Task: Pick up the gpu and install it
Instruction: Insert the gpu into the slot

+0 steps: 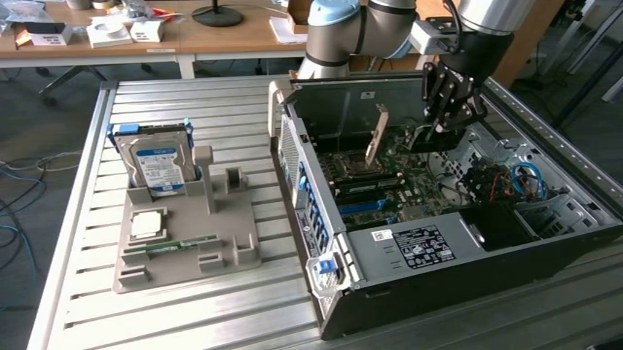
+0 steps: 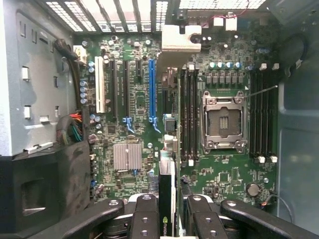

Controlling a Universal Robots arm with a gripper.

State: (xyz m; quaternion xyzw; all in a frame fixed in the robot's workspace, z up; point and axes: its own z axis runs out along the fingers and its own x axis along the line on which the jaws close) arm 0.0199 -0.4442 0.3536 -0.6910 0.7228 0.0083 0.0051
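Above motherboard point(image 2: 224, 174), pincer point(image 2: 170, 216) gripping gpu point(image 2: 167, 184) edge-on, blue slot point(image 2: 151, 89) beside

Passage is left through the open side of the computer case point(image 1: 341, 102), but room over the motherboard point(image 2: 219, 174) is bounded by its walls, the black housing point(image 1: 506, 222), the cables point(image 1: 526, 179) and the gpu point(image 2: 166, 199) clamped in the jaws.

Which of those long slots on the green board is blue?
The slot on the side of its row towards the gpu; the others beside it are black, and the far one white.
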